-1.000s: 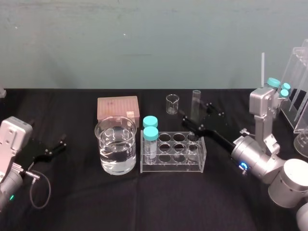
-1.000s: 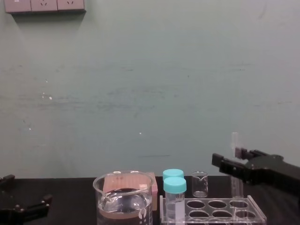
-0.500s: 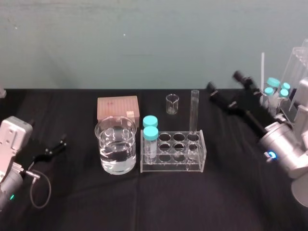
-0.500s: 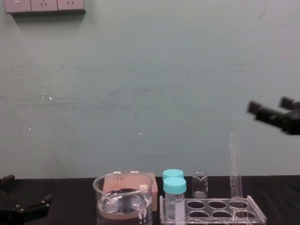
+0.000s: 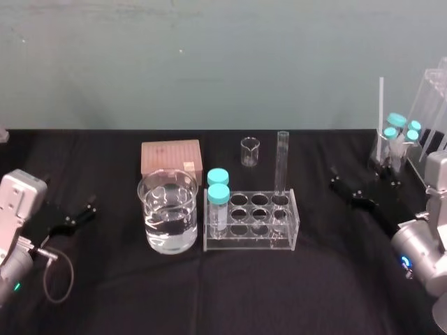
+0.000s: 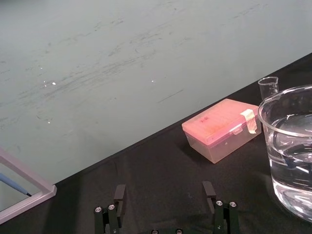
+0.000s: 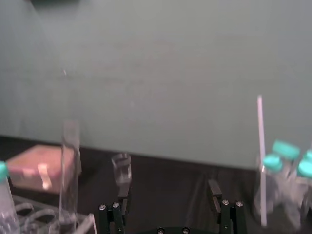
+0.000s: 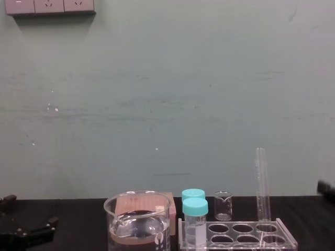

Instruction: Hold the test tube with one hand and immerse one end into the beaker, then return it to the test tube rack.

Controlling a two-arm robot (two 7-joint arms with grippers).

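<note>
The test tube (image 5: 281,162) stands upright in the back right hole of the test tube rack (image 5: 248,241), with nothing touching it. In the chest view the test tube (image 8: 261,183) rises well above the rack (image 8: 285,238). The beaker (image 5: 149,209), part full of clear liquid, sits just left of the rack. My right gripper (image 5: 355,179) hovers open and empty over the table, to the right of the rack; its fingers (image 7: 122,194) stand wide apart in the right wrist view. My left gripper (image 5: 71,215) rests open at the far left, its fingers (image 6: 119,194) apart.
Two teal-capped vials (image 5: 218,192) stand in the rack's left end. Behind are a tiny beaker (image 5: 250,151) and a pink box (image 5: 171,156). At the back right stand more capped vials (image 5: 398,129) and a clear acrylic stand (image 5: 433,132).
My right gripper let go of the test tube, lifted up and back to the right, then came down low at the right. The tube stays standing in the rack.
</note>
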